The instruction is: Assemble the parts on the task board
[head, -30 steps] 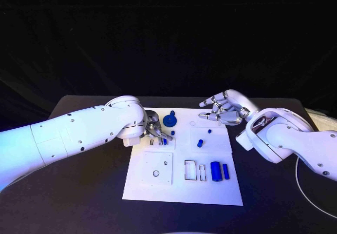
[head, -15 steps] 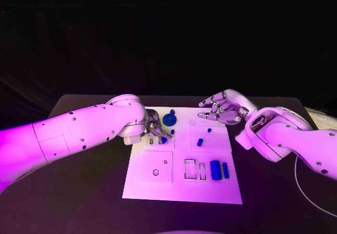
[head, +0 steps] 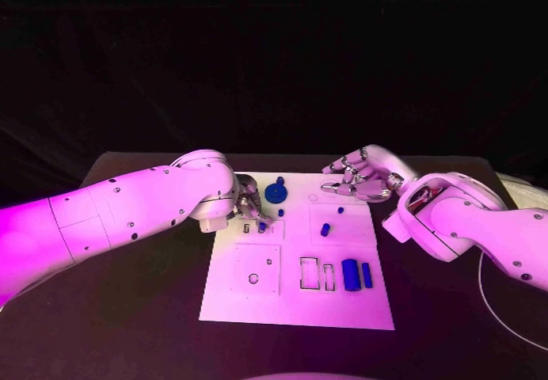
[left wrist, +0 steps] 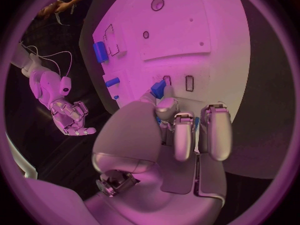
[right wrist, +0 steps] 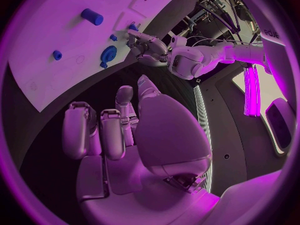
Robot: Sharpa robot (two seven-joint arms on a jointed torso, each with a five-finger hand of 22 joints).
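The white task board (head: 297,305) lies in the middle of the black table. My left hand (head: 251,209) hovers low over the board's far left part and pinches a small blue part (left wrist: 158,89) between thumb and a finger. The part hangs just beside two narrow slots (left wrist: 189,83). On the board a blue gear (head: 275,192) stands at the far side. A short blue peg (head: 325,231) and two blue blocks (head: 352,278) lie further right. My right hand (head: 359,179) hangs above the board's far right corner, fingers loosely bent and apart, holding nothing.
Rectangular cutouts (head: 310,275) and a square plate with a hole (head: 253,279) take up the board's near half. Bare black table (head: 137,317) surrounds the board. A white cable (head: 489,301) runs along the right side.
My left hand has crept a little toward the board's far left with the blue part still pinched. My right hand has stayed where it was.
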